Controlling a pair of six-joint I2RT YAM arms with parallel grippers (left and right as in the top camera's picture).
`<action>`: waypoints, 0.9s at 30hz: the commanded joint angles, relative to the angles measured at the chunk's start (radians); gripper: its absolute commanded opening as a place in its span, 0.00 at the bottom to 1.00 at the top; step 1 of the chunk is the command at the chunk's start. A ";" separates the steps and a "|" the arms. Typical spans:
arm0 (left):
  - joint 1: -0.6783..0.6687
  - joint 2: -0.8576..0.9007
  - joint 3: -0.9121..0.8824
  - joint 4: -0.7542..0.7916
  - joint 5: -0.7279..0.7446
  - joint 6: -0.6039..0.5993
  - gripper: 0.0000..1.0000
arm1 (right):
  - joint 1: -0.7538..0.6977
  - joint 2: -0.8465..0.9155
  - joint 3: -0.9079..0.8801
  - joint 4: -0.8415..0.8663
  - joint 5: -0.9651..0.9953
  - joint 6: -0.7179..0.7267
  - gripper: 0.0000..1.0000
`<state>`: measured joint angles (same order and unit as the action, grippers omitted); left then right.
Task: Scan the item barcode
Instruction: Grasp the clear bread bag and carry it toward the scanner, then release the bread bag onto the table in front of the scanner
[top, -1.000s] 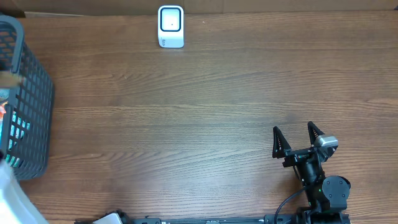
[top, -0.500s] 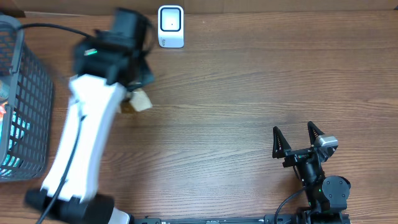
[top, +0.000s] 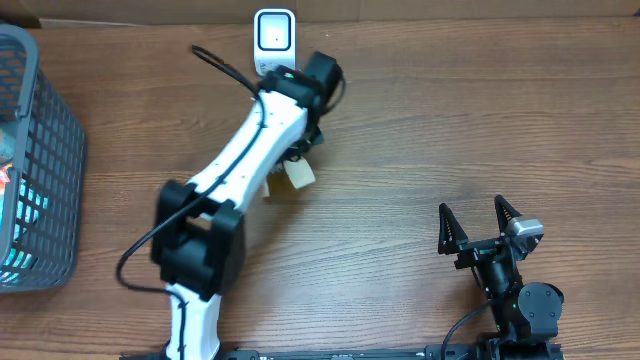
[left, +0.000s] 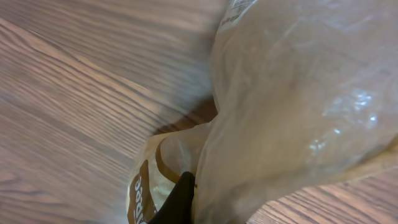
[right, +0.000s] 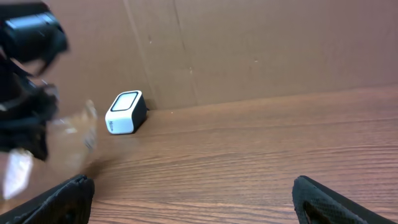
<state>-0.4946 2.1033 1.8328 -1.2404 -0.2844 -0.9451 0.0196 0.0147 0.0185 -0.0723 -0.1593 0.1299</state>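
text: none legible | bag (left: 292, 93): print blurred | scanner (top: 274, 42): marking too small

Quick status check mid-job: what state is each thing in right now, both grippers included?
left gripper: shut on the bag.
bag: clear plastic, hanging from the left gripper, just short of the scanner.
scanner: standing at the table's far edge, nothing over its window.
right gripper: open, holding nothing, at the near right.
basket: upright at the left edge, with items inside.
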 joint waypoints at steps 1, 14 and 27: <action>-0.033 0.052 -0.006 0.004 0.001 -0.039 0.04 | -0.002 -0.011 -0.011 0.004 0.001 0.000 1.00; -0.044 0.058 0.108 0.048 0.076 0.101 0.98 | -0.002 -0.011 -0.011 0.004 0.001 -0.001 1.00; 0.016 0.019 0.770 -0.308 0.055 0.266 0.95 | -0.002 -0.011 -0.011 0.004 0.001 0.000 1.00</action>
<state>-0.5179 2.1590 2.4939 -1.5032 -0.2134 -0.7357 0.0196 0.0147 0.0185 -0.0719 -0.1593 0.1307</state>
